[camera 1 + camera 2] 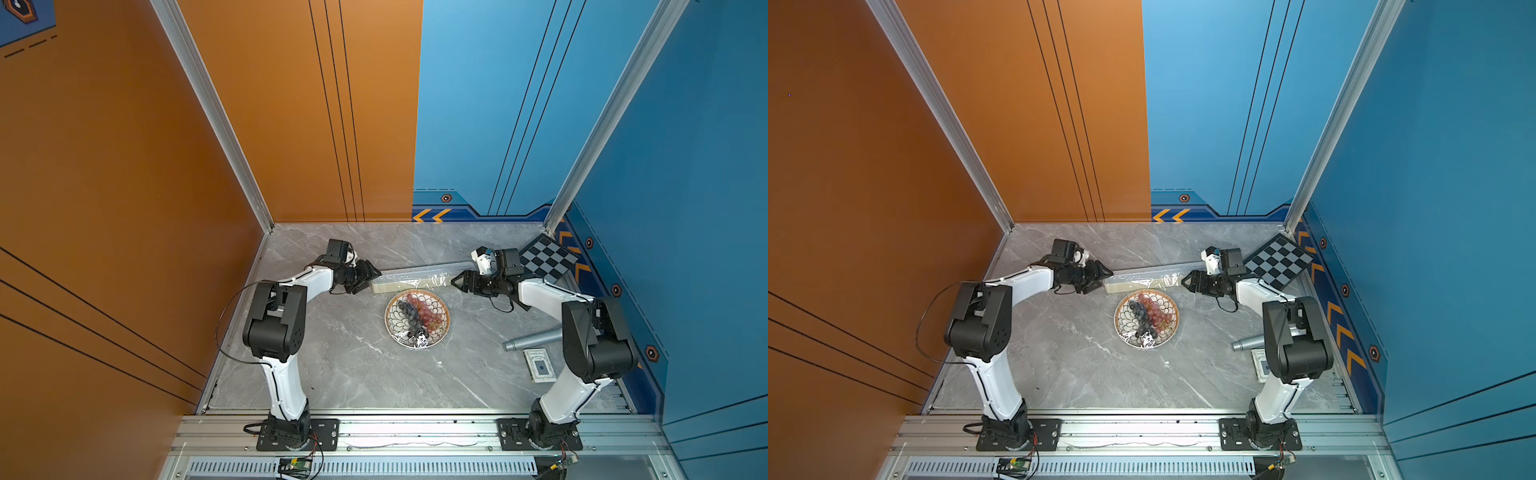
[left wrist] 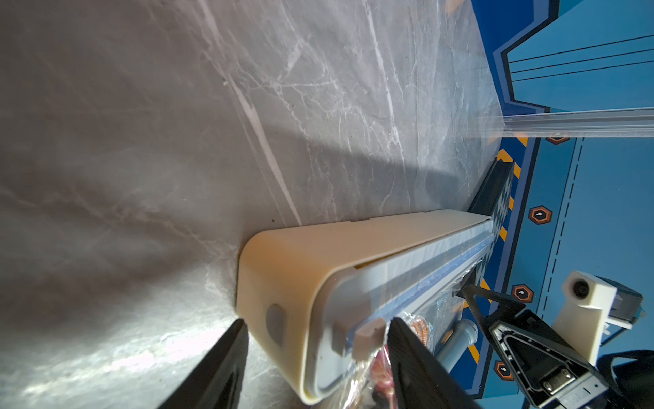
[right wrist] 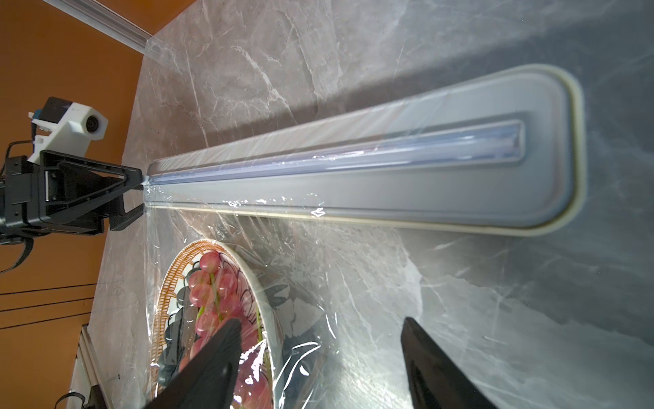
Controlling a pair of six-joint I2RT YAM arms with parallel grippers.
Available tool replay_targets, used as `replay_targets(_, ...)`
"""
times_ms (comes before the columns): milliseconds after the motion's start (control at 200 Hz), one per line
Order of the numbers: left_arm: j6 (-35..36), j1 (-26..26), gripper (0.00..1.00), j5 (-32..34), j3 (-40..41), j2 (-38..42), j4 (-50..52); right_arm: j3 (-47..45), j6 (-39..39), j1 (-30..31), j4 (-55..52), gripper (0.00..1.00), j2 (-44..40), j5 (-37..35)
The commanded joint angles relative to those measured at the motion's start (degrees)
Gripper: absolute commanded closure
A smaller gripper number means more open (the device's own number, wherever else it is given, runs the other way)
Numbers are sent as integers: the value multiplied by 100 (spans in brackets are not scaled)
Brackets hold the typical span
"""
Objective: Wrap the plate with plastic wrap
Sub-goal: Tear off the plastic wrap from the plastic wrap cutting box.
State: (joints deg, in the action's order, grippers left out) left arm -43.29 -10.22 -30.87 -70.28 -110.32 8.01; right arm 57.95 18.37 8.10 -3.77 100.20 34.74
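Left end effector [image 1: 371,278] over grey marble tabletop [image 1: 353,365], orange wall [image 1: 124,166], blue wall [image 1: 673,166]

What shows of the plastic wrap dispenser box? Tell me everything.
The dispenser box is a long cream-white plastic case with rounded ends and a grey top holding a clear track with a small slider. It lies flat on the marble table, just beyond the plate. Plastic wrap runs from it over the plate. The open left gripper straddles one end.
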Motion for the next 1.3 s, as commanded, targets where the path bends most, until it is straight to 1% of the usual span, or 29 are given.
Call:
replay_targets(0,129,-39,36,63,-175,-134,139,99,186,39,245,29,178,109)
replay_targets(200,163,-39,42,158,-146,-156,199,179,495,145,772,32,466,268)
replay_targets(330,180,-33,44,187,-116,-147,209,359,523,280,812,35,673,286)
replay_targets(375,189,-32,45,197,-102,-143,210,381,564,313,894,38,734,294)
replay_targets(621,231,20,53,257,-4,-103,225,386,577,273,877,62,795,243)
replay_targets(676,237,29,54,275,8,-95,227,415,517,243,791,68,804,252)
replay_targets(771,251,54,54,284,14,-95,227,466,377,210,597,84,817,252)
replay_targets(841,259,55,54,291,12,-98,225,489,317,203,528,91,817,252)
replay_targets(1046,261,55,54,314,26,-119,223,541,53,183,187,100,809,84)
replay_targets(1291,285,66,54,349,31,-139,227,440,-41,87,94,100,696,24)
